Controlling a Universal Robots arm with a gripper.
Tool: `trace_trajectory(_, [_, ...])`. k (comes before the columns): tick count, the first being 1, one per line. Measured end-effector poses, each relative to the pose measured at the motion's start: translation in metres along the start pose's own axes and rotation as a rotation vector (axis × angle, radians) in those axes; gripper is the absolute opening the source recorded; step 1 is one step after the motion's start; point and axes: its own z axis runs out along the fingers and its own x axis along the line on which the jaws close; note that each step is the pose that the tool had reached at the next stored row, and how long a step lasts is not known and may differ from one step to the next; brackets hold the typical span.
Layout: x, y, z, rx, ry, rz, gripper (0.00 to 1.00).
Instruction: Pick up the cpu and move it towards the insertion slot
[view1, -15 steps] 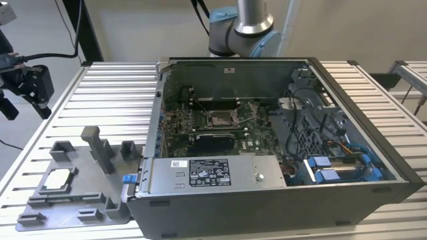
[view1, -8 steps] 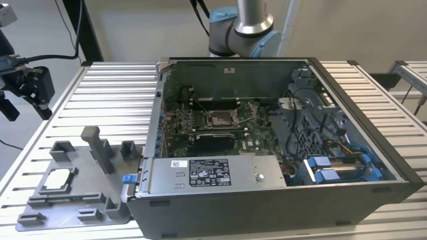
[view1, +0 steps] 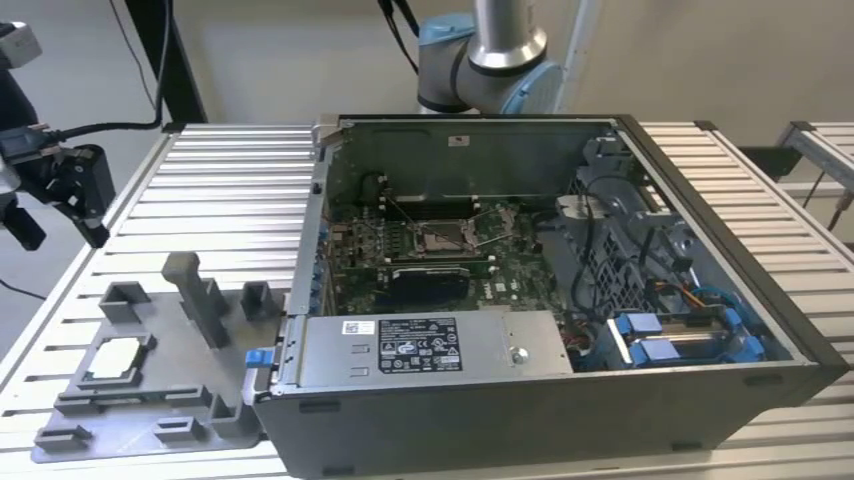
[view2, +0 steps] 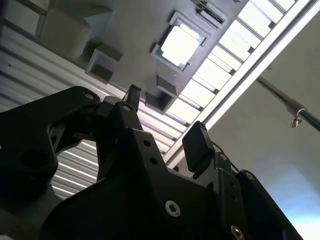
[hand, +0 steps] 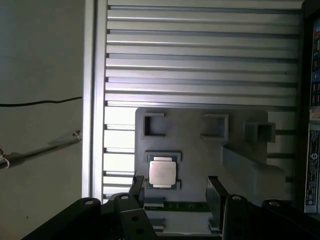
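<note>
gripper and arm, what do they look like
The gripper is matte black: two flat-padded fingers on bolted linkage plates with round screw heads. The arm is a silver tube with pale blue joint caps, and a black cable leads to the wrist end.

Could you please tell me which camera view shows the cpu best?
The first wrist view: the cpu faces the camera squarely, silvery face up, seated in the grey fixture. The second wrist view shows it slanted and glary; the exterior view shows it far off, at that view's left.
</note>
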Motion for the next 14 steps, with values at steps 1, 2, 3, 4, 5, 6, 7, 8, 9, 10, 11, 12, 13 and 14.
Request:
trace_trajectory(1, [0.0, -0.0001, 0.0017, -0.0001, -0.0001, 0.0, 1.0])
trace_trajectory(2, [0.0, -0.0001, 0.0035, -0.0001, -0.0001, 0.0, 1.0])
trace_trajectory(3, [0.0, -0.0002, 0.0052, -0.0001, -0.0002, 0.0, 1.0])
trace_trajectory(4, [0.0, -0.0003, 0.0069, -0.0001, -0.0001, 0.0, 1.0])
trace_trajectory(5, [0.0, -0.0004, 0.0086, -0.0001, -0.0001, 0.0, 1.0])
trace_trajectory(6, [0.0, -0.0004, 0.0102, 0.0, -0.0001, 0.0, 1.0])
trace_trajectory(7, [0.0, -0.0005, 0.0118, -0.0001, -0.0001, 0.0, 1.0])
trace_trajectory(8, [0.0001, -0.0005, 0.0133, -0.0001, 0.0, 0.0, 1.0])
trace_trajectory(9, [0.0001, -0.0005, 0.0146, -0.0001, -0.0001, 0.0, 1.0])
trace_trajectory(10, [0.0001, -0.0006, 0.0156, -0.0001, -0.0001, 0.0, 1.0])
trace_trajectory(11, [0.0001, -0.0006, 0.0167, -0.0001, -0.0002, 0.0, 1.0])
trace_trajectory(12, [0.0001, -0.0007, 0.0175, -0.0001, -0.0001, 0.0, 1.0])
trace_trajectory(13, [0.0001, -0.0007, 0.0184, -0.0001, -0.0001, 0.0, 1.0])
trace_trajectory(14, [0.0001, -0.0008, 0.0195, -0.0001, -0.0002, 0.0, 1.0])
